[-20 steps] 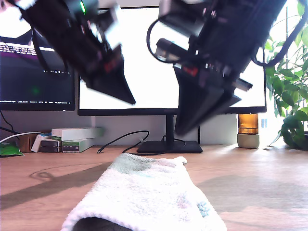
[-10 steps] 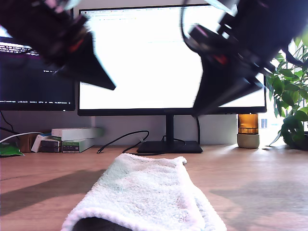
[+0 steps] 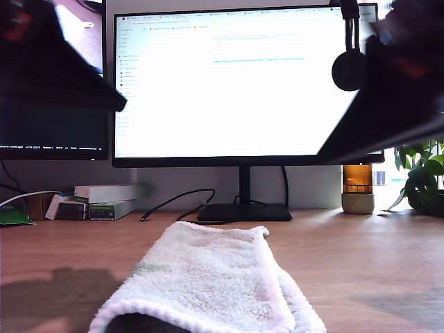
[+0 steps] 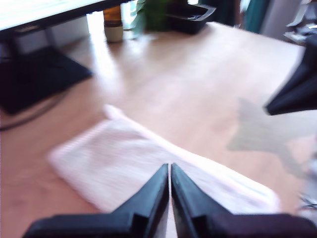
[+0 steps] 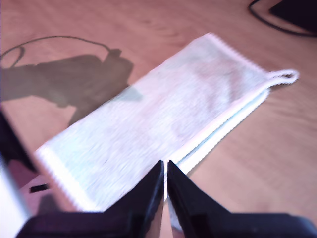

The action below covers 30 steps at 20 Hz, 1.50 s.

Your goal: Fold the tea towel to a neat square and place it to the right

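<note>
The towel [image 3: 208, 284] lies on the bench [image 3: 361, 263] in front of the monitor [image 3: 236, 83], folded into a long strip. My first claw [image 4: 170, 171] and my second claw [image 5: 164, 168] both hang above it, clenched and holding nothing. I think each claw should open wide, pinch both layers at one short end, and lay it flat on the other end.

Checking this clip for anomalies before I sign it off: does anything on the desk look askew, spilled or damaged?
Nothing stands out. The tea towel lies flat on the desk as a long folded strip, its layers slightly stepped along one long edge and a small loop sticking out at one corner. My first gripper and second gripper are shut, above it.
</note>
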Motion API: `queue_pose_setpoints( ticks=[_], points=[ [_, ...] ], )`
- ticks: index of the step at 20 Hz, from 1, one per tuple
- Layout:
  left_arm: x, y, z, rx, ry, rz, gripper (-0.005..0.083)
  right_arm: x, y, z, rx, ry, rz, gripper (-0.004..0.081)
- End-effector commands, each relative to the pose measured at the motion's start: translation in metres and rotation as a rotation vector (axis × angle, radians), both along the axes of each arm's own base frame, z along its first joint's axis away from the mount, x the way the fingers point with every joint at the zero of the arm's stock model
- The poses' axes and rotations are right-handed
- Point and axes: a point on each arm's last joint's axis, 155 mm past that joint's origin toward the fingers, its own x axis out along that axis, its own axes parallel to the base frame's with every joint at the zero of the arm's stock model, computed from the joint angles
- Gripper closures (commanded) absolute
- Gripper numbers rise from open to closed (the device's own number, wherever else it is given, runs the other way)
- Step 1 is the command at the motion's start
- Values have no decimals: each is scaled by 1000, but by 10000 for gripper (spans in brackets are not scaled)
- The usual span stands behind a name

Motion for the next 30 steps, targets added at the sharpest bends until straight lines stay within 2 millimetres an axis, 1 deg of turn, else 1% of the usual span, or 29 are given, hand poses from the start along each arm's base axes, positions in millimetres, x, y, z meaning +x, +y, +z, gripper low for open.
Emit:
queue_pose_setpoints(
  ticks=[1,3,5,8,10,12,13,14,18,21,23,25,28,30],
  points=[
    [-16,1,-22,13,46,-15,797,-10,-2,-8,-7,13,18,781],
    [-27,-5,-24,15,50,-51,797,-13,2,-2,8,2,33,781],
    [-39,-13,-26,19,57,-96,797,-13,1,-4,-2,2,38,781],
    [-46,-16,-33,85,1,-142,794,-11,0,-4,-5,-4,29,780],
    [-46,-15,-41,163,-79,-171,716,-10,-1,-4,-26,-30,42,780],
    [-46,-13,-49,262,-189,-225,570,-11,0,-4,-47,-57,66,781],
    [-50,-13,-55,315,-245,-275,509,-11,0,-4,-52,-64,72,781],
    [-54,-11,-62,381,-314,-342,465,-11,0,-3,-49,-65,72,781],
    [-69,-3,-94,604,-507,-587,401,-10,1,-1,-41,-73,72,780],
    [-71,-1,-105,679,-603,-691,385,-10,1,-1,-41,-72,73,748],
    [-72,3,-117,731,-616,-742,308,-10,1,-2,-44,-68,72,721],
    [-71,4,-126,775,-660,-801,303,-10,0,-2,-47,-66,73,719],
    [-66,0,-131,805,-725,-839,309,-11,0,-4,-52,-62,72,718],
    [-66,0,-138,824,-747,-879,309,-11,-1,-4,-54,-61,72,718]
  ],
)
